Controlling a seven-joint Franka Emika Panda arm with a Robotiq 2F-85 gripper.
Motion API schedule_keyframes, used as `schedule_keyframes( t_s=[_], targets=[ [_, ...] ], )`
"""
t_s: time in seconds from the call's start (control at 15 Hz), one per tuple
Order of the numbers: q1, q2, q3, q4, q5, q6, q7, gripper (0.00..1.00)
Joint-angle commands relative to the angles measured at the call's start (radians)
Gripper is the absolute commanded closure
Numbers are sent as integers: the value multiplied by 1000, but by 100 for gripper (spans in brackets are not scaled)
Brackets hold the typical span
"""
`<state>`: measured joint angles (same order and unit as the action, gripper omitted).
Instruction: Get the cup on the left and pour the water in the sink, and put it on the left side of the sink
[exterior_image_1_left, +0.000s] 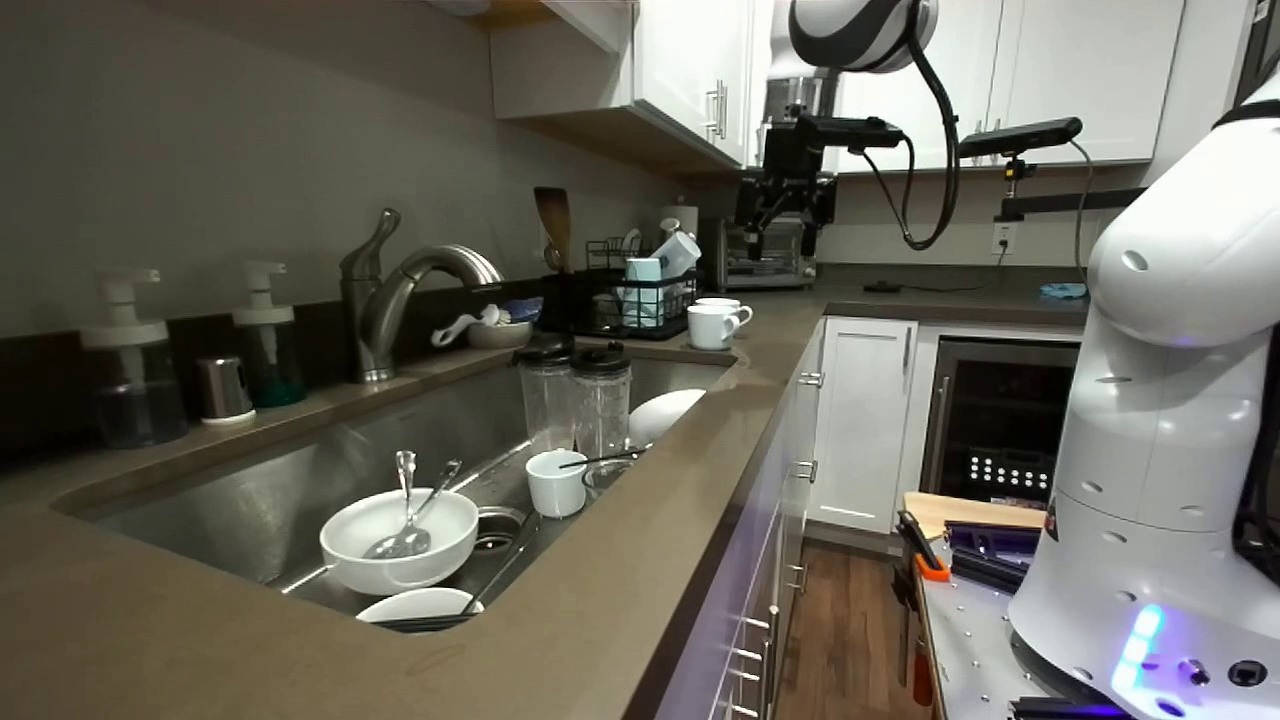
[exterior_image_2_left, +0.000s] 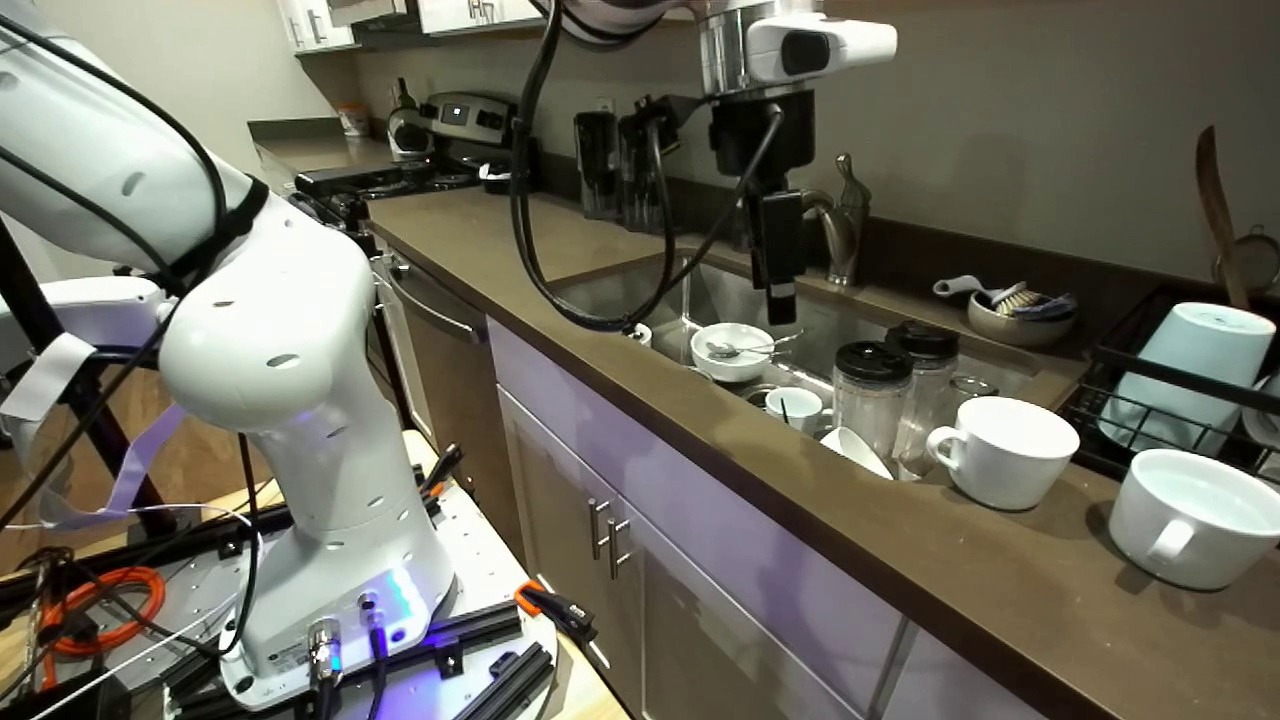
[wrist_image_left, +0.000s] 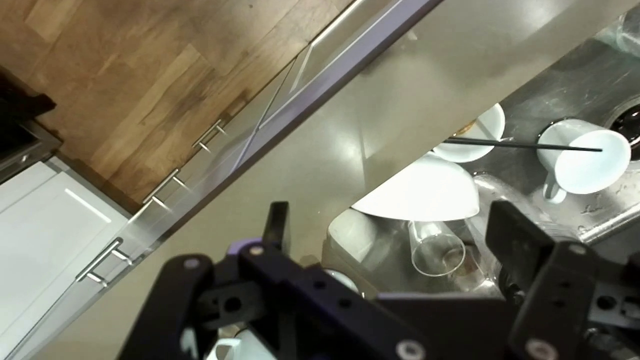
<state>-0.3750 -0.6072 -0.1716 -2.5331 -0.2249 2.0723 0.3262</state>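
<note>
Cups (exterior_image_1_left: 712, 328) overlap on the counter (exterior_image_1_left: 700, 460) by the sink (exterior_image_1_left: 270, 490) in an exterior view, end effector (exterior_image_1_left: 782, 242) well above. In an exterior view they stand apart, so I'd go for the left cup (exterior_image_2_left: 1010, 458), nearer the sink: square grip, level till pouring, though can't tell if it has water. Wrist view shows fingers (wrist_image_left: 277, 225) spread, holding nothing, cups mostly blocked.

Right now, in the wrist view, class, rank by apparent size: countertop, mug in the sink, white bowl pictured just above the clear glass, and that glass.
1. Countertop
2. White bowl and mug, unranked: they look alike, and the countertop's edge seems to hide part of the bowl
3. Clear glass
</note>
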Motion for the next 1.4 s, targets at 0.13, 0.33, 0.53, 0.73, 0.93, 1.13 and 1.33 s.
schedule_keyframes(
  t_s=[0.13, 0.33, 0.53, 0.73, 0.93, 1.13, 1.33],
  targets=[
    [-24, 91, -25, 19, -37, 137, -25, 0],
    [-28, 129, -62, 21, -29, 193, -67, 0],
    [-26, 177, -113, 32, -18, 264, -142, 0],
    [-17, 233, -161, 49, 4, 345, -223, 0],
    [-6, 280, -181, 65, 31, 393, -268, 0],
    [-30, 248, -159, 41, 7, 367, -229, 0],
    [-31, 244, -158, 41, 7, 366, -229, 0]
  ],
)
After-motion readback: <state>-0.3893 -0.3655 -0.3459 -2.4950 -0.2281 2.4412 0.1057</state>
